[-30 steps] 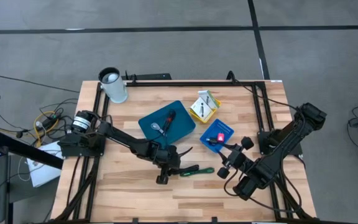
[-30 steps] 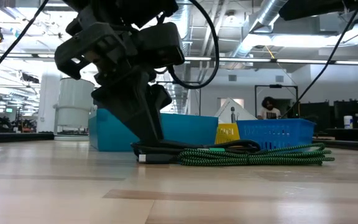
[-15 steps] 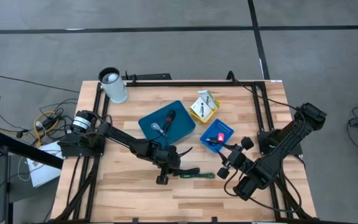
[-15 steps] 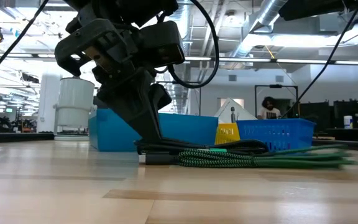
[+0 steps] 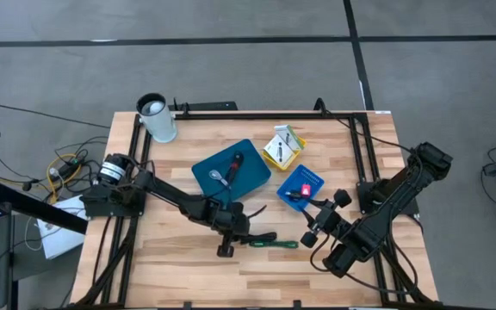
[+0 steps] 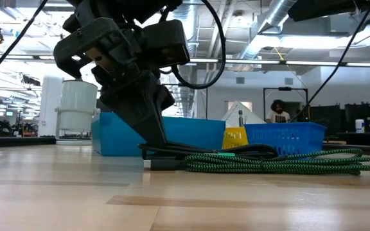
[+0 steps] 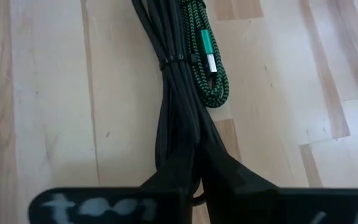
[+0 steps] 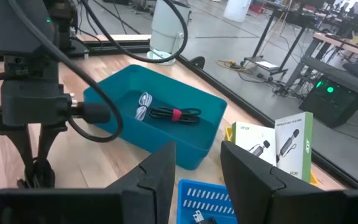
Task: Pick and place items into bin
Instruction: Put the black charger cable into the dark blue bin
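Wooden-slat table (image 5: 170,258) was seen from above, framed by black rails, with open workshop space behind it in the low view. Since a second before, the left pincer (image 5: 244,234) had gone from part open to fully closed, and it was now clamped on a bundled black cable (image 6: 262,160), a separate black-and-green braided coil lying flat on the table near its front middle; the green coil (image 5: 275,244) had whipped sideways mid-close and settled back. The grasp looked made, so a lift and carry to the teal bin (image 5: 231,170) was judged to be next. That bin sat just behind the left pincer and already held a black cable with a red tie (image 8: 175,114) and a white piece (image 8: 143,104). The right pincer (image 8: 197,163) was held half open over the table's right side, nothing between its fingers, unchanged from before. Just beside it was a small blue basket (image 5: 301,188) with a pink-red piece (image 5: 305,189) inside, and a yellow tray (image 5: 283,148) with a white packet (image 8: 294,148) stood behind that. A white cylinder (image 5: 157,119) was at the far left corner, clear of the path. The green cable beside the black one could be dragged along, judged the main risk. A person (image 6: 278,110) was seen far off in the room.
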Robot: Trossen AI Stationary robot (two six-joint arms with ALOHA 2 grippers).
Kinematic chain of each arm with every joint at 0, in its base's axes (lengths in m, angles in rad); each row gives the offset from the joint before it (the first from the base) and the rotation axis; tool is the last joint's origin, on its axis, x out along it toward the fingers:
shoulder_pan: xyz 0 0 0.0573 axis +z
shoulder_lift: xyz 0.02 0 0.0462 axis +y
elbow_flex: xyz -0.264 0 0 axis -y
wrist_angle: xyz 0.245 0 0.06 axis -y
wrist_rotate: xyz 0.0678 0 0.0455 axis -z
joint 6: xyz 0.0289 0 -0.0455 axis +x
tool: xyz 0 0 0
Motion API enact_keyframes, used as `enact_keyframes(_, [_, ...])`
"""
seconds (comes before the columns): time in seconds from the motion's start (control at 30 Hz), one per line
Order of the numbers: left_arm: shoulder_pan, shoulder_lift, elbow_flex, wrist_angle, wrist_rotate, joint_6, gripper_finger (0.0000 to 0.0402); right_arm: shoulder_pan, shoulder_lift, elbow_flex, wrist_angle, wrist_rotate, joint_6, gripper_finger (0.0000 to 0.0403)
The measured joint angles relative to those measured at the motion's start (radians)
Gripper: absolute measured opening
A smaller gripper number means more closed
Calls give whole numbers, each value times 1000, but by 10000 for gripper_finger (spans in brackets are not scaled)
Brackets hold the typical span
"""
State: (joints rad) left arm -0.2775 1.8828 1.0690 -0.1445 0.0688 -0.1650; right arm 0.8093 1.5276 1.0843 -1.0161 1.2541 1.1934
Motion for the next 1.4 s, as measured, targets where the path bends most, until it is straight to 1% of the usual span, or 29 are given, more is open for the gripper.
enact_keyframes(0.1, [-11, 2, 28, -37, -47, -1, 2, 0, 0, 0, 0, 0, 0, 124])
enact_keyframes(0.2, [-27, 5, 64, -60, -149, 23, 1, 0, 0, 0, 0, 0, 0, 124])
enact_keyframes(0.33, [-46, 5, 142, -129, -264, 71, 0, 0, 0, 0, 0, 0, 0, 124])
enact_keyframes(0.5, [-59, 5, 244, -241, -356, 116, 0, 0, 0, 0, 0, 0, 0, 124])
enact_keyframes(0.6, [-67, 3, 319, -367, -460, 142, 0, 0, 0, 0, 0, 0, 0, 124])
enact_keyframes(0.73, [-73, 3, 413, -599, -686, 147, 0, 0, 0, 0, 0, 0, 0, 124])
enact_keyframes(0.83, [-66, 1, 477, -805, -816, 94, 0, 0, 0, 0, 0, 0, 0, 124])
enact_keyframes(0.9, [-54, 0, 497, -915, -882, 55, 0, 0, 0, 0, 0, 0, 0, 124])
enact_keyframes(1.0, [-27, 0, 511, -1067, -900, -4, 0, 0, 0, 0, 0, 0, 0, 124])
enact_keyframes(1.13, [17, 0, 511, -1174, -843, -94, 7, 0, 0, 0, 1, 0, 1, 124])
enact_keyframes(1.27, [52, 0, 511, -1185, -834, -153, 23, 0, 0, 0, 7, 0, 2, 124])
enact_keyframes(1.4, [69, 0, 511, -1173, -835, -159, 40, 0, 0, 0, 9, 0, 2, 124])
